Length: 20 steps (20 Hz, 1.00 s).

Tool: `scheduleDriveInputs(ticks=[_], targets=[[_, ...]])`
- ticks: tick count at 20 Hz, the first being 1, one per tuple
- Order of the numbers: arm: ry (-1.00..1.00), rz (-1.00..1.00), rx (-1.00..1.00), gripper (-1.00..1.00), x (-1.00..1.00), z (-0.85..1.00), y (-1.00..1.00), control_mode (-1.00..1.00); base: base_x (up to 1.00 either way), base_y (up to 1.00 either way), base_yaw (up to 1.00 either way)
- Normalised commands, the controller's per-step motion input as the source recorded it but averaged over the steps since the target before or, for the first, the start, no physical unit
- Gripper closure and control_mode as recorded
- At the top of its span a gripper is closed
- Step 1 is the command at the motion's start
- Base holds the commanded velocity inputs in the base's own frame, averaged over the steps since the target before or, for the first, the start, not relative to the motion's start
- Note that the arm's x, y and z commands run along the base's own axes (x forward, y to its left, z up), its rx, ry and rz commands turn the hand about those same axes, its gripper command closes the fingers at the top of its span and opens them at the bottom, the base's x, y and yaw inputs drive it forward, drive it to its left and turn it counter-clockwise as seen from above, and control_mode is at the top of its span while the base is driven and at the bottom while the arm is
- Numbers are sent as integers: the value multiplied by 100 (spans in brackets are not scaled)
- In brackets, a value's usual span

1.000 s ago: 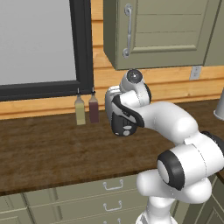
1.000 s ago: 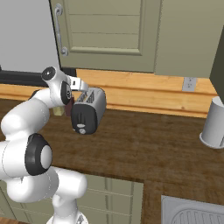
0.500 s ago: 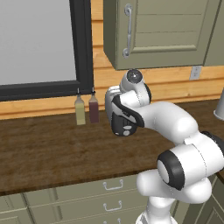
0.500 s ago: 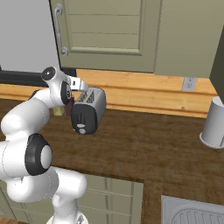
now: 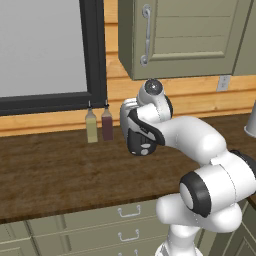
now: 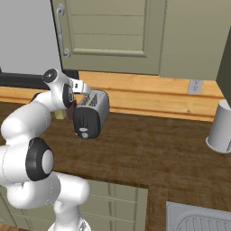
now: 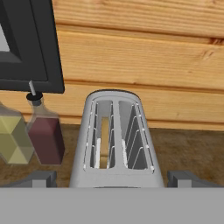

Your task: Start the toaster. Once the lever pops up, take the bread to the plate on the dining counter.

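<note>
1. Hovering just above the toaster (image 7: 113, 140), the gripper (image 7: 113, 178) is seen in the hand view with its fingertips (image 7: 41, 178) spread fully apart, one at each side of the silver body, and nothing is held.
2. The toaster is found on the dark wooden worktop (image 6: 149, 149) against the wood-panelled wall; in the right base view its black end panel (image 6: 85, 122) faces the camera at about 9 o'clock of the picture's centre.
3. The bread (image 7: 104, 142) is seen edge-on in the slot at 9 o'clock of the toaster's middle in the hand view; the other slot appears empty.
4. The lever is down at the bottom of its slot; a small pale knob low on the end panel is visible just under it, but whether the start step is already done cannot be made out for certain.
5. Two slim bottles (image 5: 98, 125) stand just beside the toaster, at 9 o'clock of it in the left base view.
6. A miss is possible: with the lever on the end panel and the gripper above the slots, a straight descent would meet the top, not the tab.
7. A sideways push could slide the light toaster or knock the bottles over.
8. Compared with the earlier frames, nothing is seen to have changed: arm, toaster and bottles are placed alike.
</note>
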Motion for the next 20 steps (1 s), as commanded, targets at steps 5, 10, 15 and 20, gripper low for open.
scheduleDriveInputs(ticks=[5, 10, 15, 20], targets=[[0, 0, 0, -100, 0, 0, 0, -100, 0, 0, 0], [0, 0, 0, -100, 0, 0, 0, -100, 0, 0, 0], [0, 0, 0, -100, 0, 0, 0, -100, 0, 0, 0], [0, 0, 0, -100, 0, 0, 0, -100, 0, 0, 0]])
